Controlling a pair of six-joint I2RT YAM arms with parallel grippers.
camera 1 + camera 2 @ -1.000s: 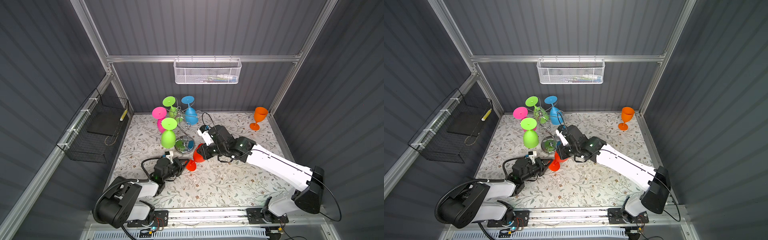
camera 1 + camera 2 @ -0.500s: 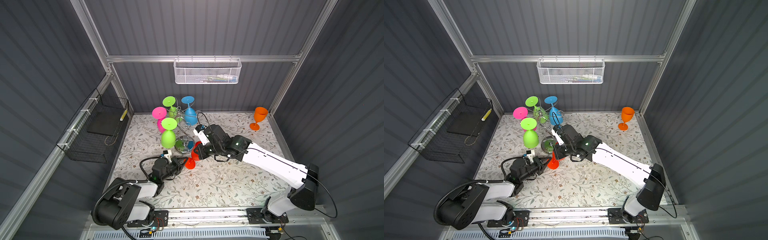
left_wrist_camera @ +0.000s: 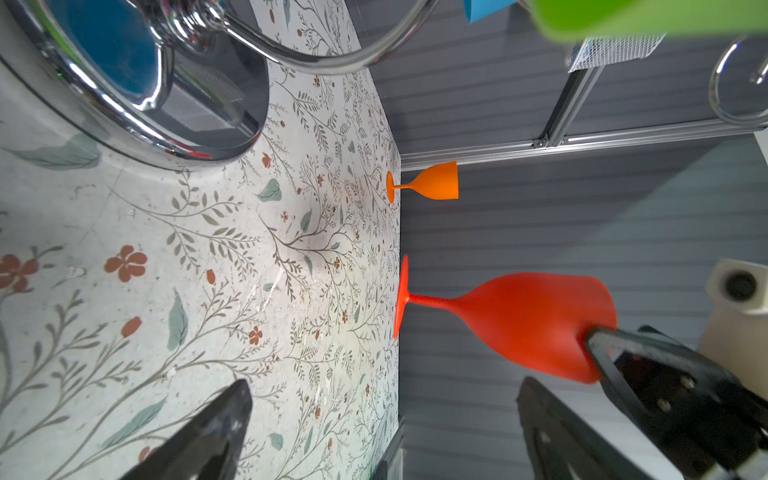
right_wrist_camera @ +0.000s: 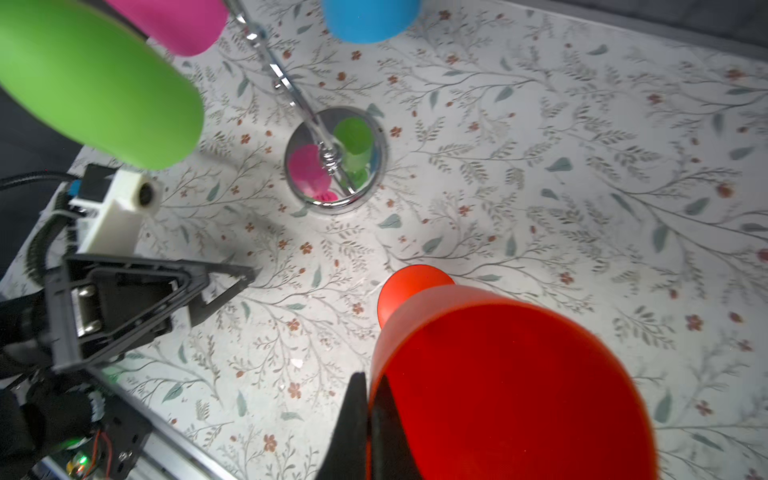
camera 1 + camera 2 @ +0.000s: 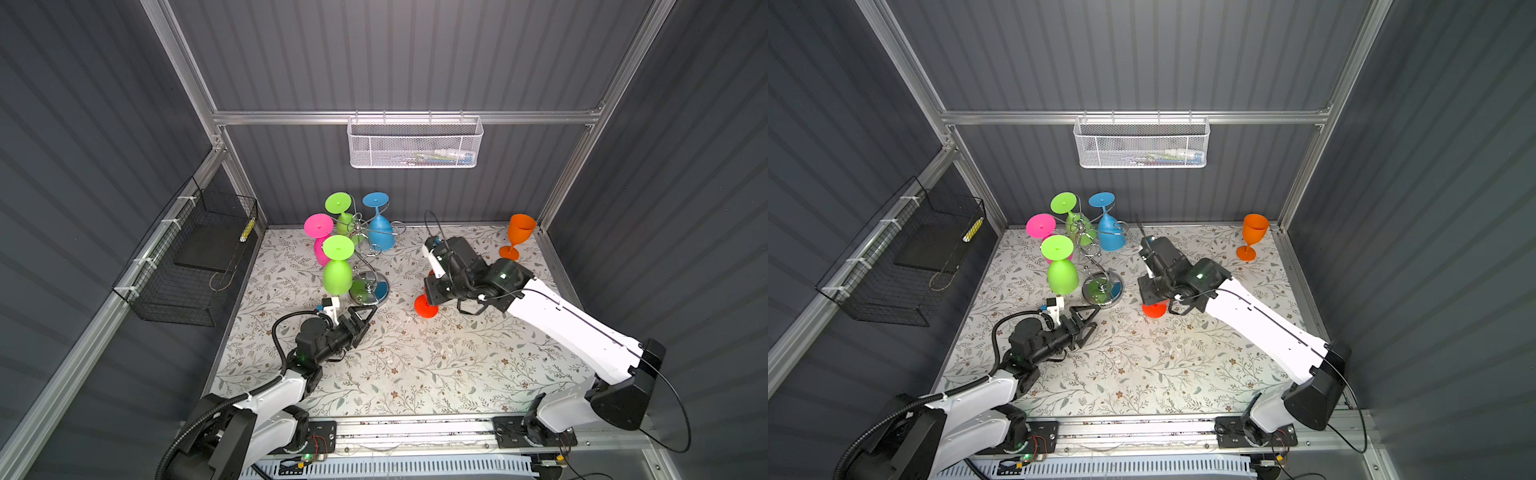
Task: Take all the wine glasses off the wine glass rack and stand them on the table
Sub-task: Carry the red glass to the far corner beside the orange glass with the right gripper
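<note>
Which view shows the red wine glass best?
The left wrist view: the red wine glass shows whole in profile, foot, stem and bowl, right gripper pinching its rim. The right wrist view shows mainly the bowl; both top views mostly its foot.

Robot lab test cell, not a home. Grey ribbed wall panels on aluminium frame; left arm and right arm mounted on rail at 6 o'clock. Floral table sheet. Staged props: white mesh basket hung at 12, black wire basket hung at 9, wine glass rack at 11.
</note>
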